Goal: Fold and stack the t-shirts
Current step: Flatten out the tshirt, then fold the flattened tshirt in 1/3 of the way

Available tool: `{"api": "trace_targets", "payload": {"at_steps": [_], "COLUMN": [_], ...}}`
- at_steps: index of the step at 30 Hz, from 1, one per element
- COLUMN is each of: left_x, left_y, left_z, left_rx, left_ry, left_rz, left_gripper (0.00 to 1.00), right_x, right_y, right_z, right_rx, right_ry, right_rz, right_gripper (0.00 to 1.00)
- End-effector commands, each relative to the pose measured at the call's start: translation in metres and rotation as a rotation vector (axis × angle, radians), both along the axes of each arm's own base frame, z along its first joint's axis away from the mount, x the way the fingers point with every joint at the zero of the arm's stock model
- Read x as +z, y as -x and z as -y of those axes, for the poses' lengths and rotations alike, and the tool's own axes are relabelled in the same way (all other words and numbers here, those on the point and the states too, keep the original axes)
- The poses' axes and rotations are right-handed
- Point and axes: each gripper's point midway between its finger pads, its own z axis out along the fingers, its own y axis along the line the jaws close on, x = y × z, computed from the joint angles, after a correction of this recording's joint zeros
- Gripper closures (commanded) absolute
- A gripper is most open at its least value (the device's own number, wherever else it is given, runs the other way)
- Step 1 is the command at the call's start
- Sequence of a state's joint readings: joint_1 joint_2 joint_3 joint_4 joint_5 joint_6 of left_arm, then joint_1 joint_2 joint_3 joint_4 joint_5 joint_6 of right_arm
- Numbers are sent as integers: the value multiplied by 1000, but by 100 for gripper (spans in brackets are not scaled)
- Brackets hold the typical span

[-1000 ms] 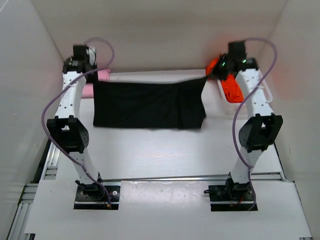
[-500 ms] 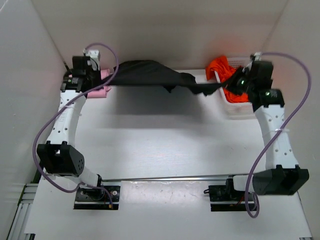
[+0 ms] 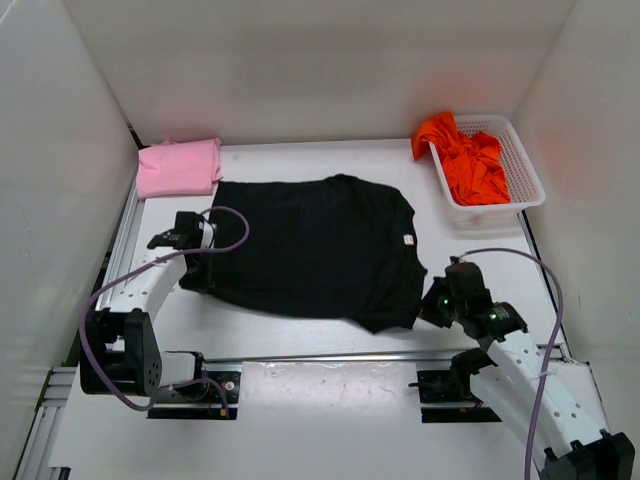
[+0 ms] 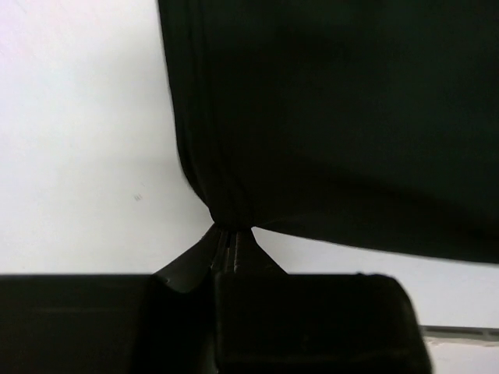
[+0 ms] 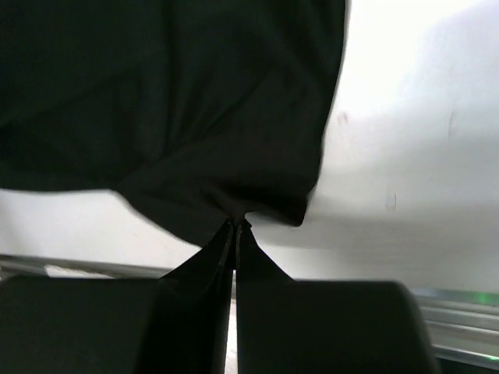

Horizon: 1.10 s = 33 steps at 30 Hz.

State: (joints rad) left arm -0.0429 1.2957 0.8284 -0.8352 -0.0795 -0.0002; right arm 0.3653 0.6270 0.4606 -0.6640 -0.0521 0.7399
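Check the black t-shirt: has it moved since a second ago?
Yes. The black t-shirt has come down and toward the near edge, now lying spread flat on the table, nearer than the white basket.

Three t-shirts in all: one black t-shirt (image 3: 310,245), one pink t-shirt (image 3: 178,167), one orange-red t-shirt (image 3: 468,160). One white mesh basket (image 3: 530,185). Two robot arms, a left arm (image 3: 150,285) and a right arm (image 3: 525,365), with two purple cables (image 3: 237,232), one per arm. One white surface (image 3: 480,255).

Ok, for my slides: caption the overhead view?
Left gripper and right gripper pinch near corners of a black t-shirt; pink shirt behind, orange shirt in basket.
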Motion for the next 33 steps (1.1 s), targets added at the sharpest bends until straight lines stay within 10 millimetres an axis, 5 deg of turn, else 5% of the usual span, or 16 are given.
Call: {"api": "trace_targets", "payload": {"at_steps": [1,5,12,21,33], "left_x": [-7,-10,-4,16,6], "left_y": [11,19,20,-15,-45], "left_z": [-6,-12,-16,-1,-5], "left_rx": [12,23,32,5,41], "left_ry": [-23,-57,-77,1,57], "left_rz": [6,5,43,71,56], "left_gripper": [90,90,90,90,90], "right_x": [-16,-26,-5,34,15], "right_y": [9,20,-1,-75,-162], "right_z": [-6,-13,-15,-24,-16], "right_rx": [-48,-26,-12,85,86], "right_ry": [-30,-8,58,195,265], "right_rz": [-51,-77,-18,42,-57], "right_gripper": [100,100,100,100,100]}}
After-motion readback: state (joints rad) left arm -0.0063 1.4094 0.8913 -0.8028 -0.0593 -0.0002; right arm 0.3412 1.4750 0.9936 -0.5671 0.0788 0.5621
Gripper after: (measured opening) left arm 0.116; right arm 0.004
